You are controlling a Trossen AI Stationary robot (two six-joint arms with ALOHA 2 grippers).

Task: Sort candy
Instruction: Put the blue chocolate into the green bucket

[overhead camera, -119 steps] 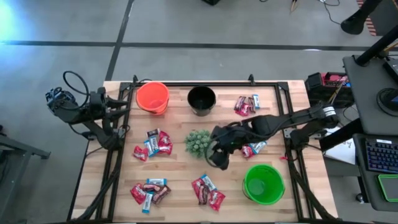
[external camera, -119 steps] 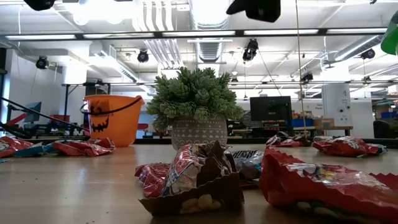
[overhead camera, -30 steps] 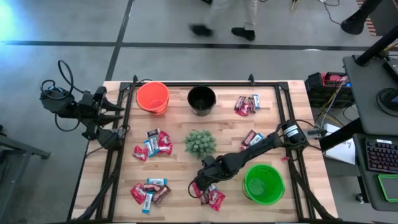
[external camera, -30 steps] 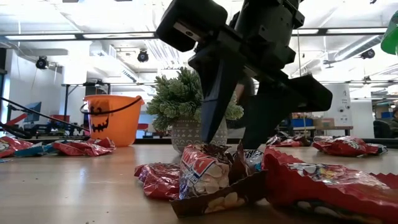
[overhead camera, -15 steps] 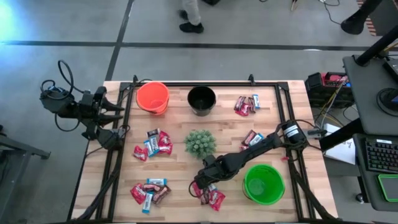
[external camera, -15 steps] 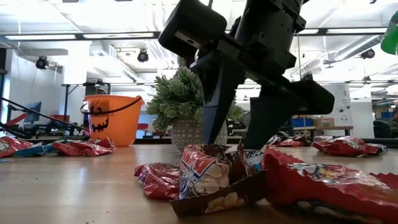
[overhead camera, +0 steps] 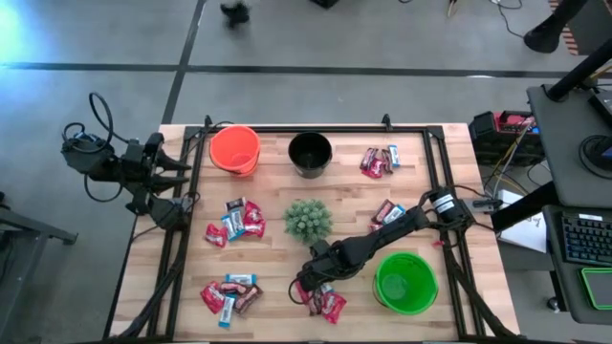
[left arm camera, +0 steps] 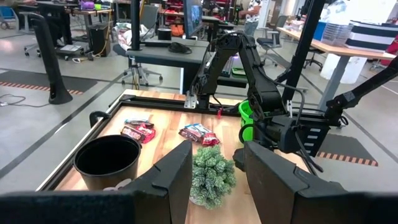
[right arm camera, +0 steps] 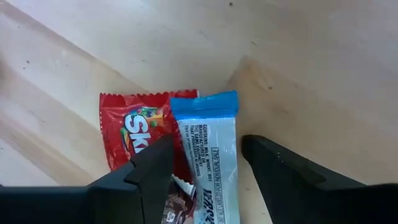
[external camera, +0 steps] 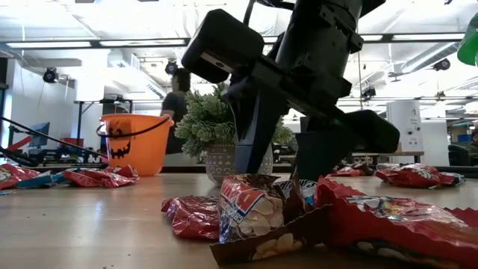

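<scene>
The right gripper (right arm camera: 205, 168) is low over the desk (overhead camera: 268, 253) with its jaws wide. A blue candy (right arm camera: 208, 146) lies between them, a red candy (right arm camera: 134, 134) just beside. The left gripper (left arm camera: 217, 168) waits off the desk edge, partly open and empty.

Right gripper (overhead camera: 308, 285) hangs over candy (overhead camera: 321, 300), left of a bucket (overhead camera: 405, 283).

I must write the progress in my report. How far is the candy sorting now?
Done: nothing visible; the green bucket looks empty. In hand: the right tool is open, down over the front pile, its fingers on either side of a light blue candy beside a red candy. Left: all five candy piles, for example the one near the black bucket. The left tool waits off the table's left edge.
</scene>
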